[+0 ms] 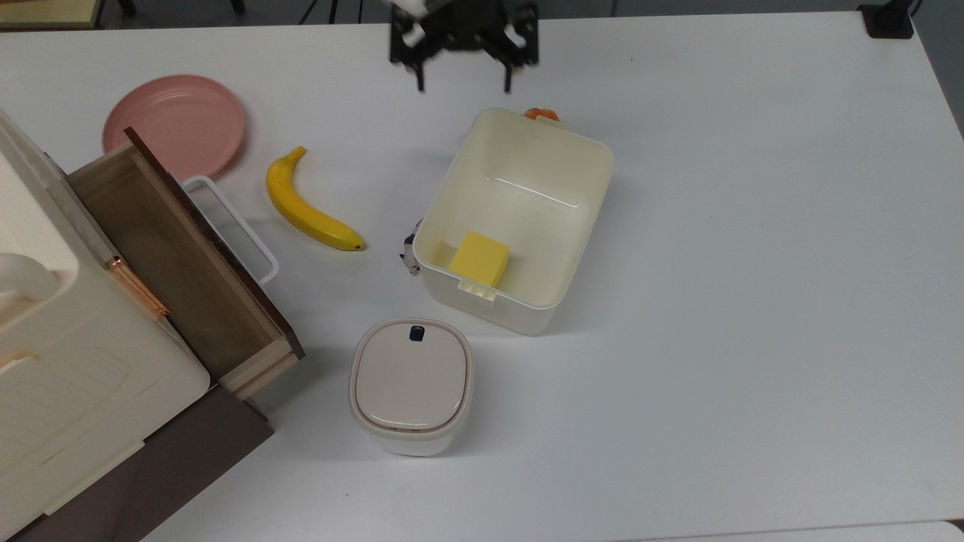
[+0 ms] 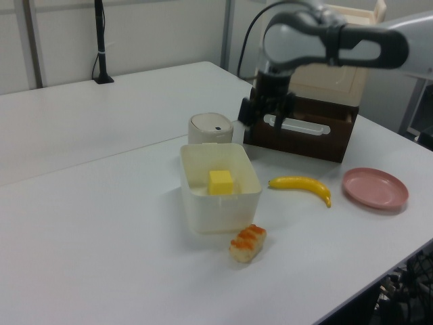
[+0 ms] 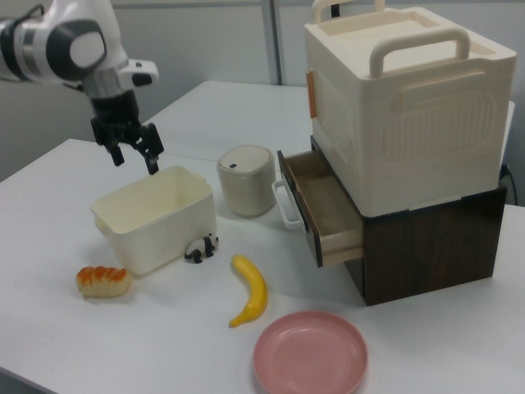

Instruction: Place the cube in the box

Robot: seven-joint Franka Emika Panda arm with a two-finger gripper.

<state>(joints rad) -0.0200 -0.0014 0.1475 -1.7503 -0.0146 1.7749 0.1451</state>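
The pale-yellow cube (image 1: 480, 258) lies on the floor of the cream-white box (image 1: 536, 214), near the short wall at the top view's bottom-left. In the left view the cube (image 2: 220, 182) shows above the box's (image 2: 220, 211) near wall. The right view shows the box (image 3: 160, 234) from the side, its inside hidden. My gripper (image 1: 464, 80) hangs open and empty above the table, beyond the box's far short rim in the top view. It is well clear of the box in the left view (image 2: 265, 116) and above its far corner in the right view (image 3: 134, 162).
A banana (image 1: 309, 207) and a pink plate (image 1: 175, 124) lie at the top view's left of the box. A lidded round-cornered container (image 1: 410, 384) stands below it. An open wooden drawer (image 1: 181, 263) juts out at the left. A bread-like toy (image 2: 247, 242) and a small panda figure (image 3: 201, 248) sit against the box.
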